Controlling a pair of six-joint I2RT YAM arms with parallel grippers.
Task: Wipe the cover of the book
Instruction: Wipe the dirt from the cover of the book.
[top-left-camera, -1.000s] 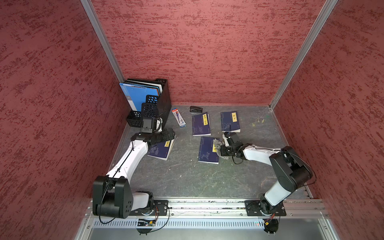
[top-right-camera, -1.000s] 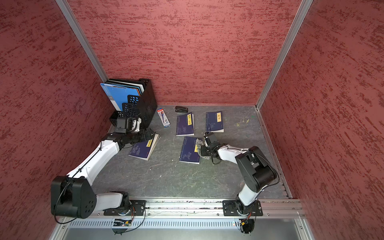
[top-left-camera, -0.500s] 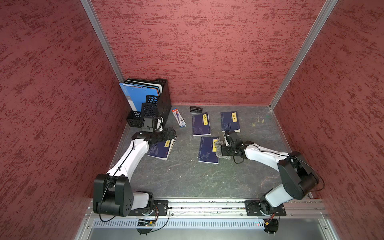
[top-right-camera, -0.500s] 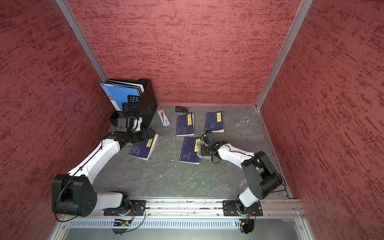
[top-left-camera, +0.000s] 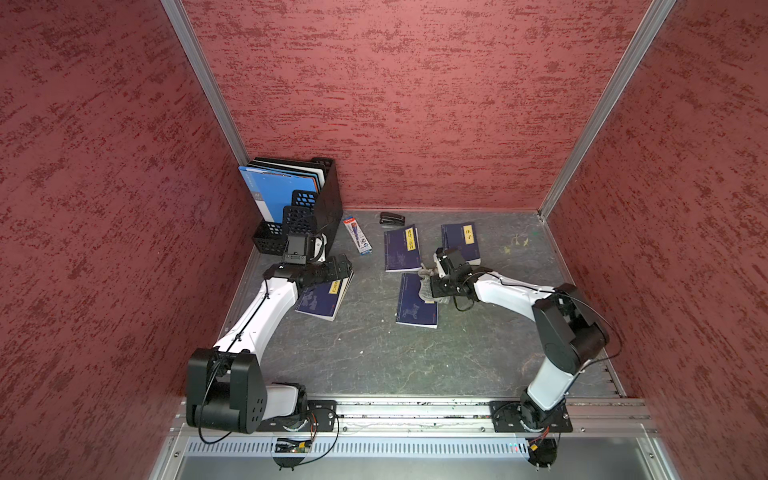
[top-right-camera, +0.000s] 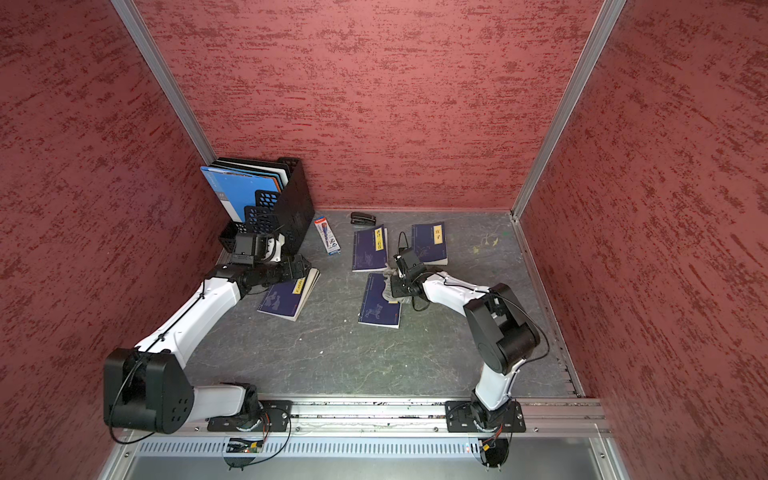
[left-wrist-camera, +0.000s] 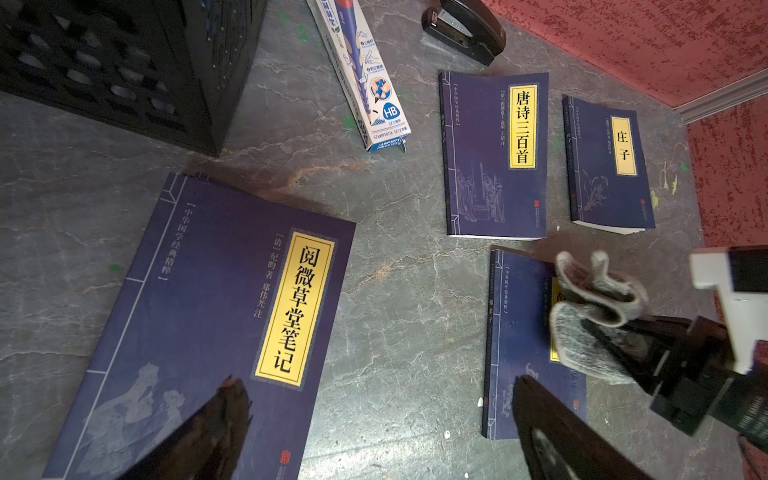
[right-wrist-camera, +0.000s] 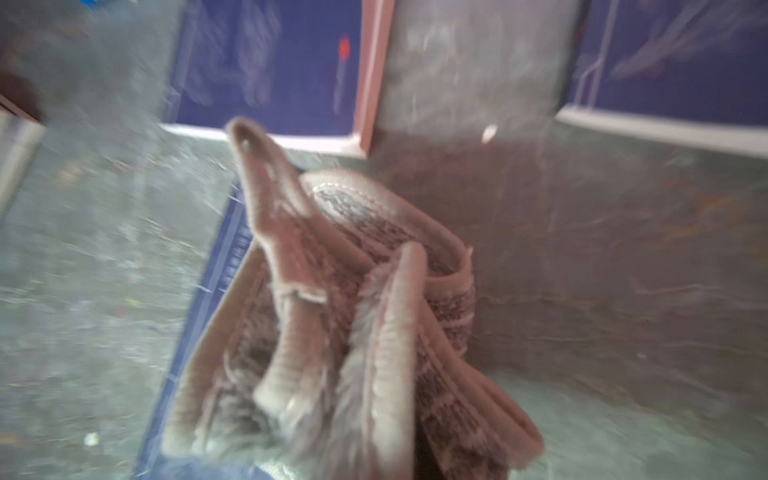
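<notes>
four dark blue books lie flat on the desk (top-left-camera: 374, 353). the book (top-left-camera: 417, 307) being wiped is the near middle one, just ahead of the two back books (top-left-camera: 401, 249). its long axis runs front to back, tilted slightly, with the title end toward the back wall and the cover facing up. in the left wrist view the book (left-wrist-camera: 528, 353) shows its spine edge and part of the cover.

right gripper (top-left-camera: 432, 286) is pinched tight on a bunched grey cloth (top-left-camera: 424, 282). the cloth sits over the book's far right corner and hides most of the yellow title strip. whether it presses on the cover i cannot tell. the right wrist view is blurred: folded cloth (right-wrist-camera: 353, 332) fills it, with the book's edge beneath.

right arm: base at the front right of the rail, elbow raised, forearm stretched low toward the back and the robot's left, wrist just beside the book.

left gripper (top-left-camera: 338, 266) has its jaws spread wide and holds nothing. it hovers over the far end of the left book (top-left-camera: 320, 301). left arm: base at the front left, forearm reaching back toward the rack (top-left-camera: 324, 199), wrist turned to the robot's right.

pencil box (top-left-camera: 357, 235) and stapler (top-left-camera: 392, 218) lie near the back wall.
</notes>
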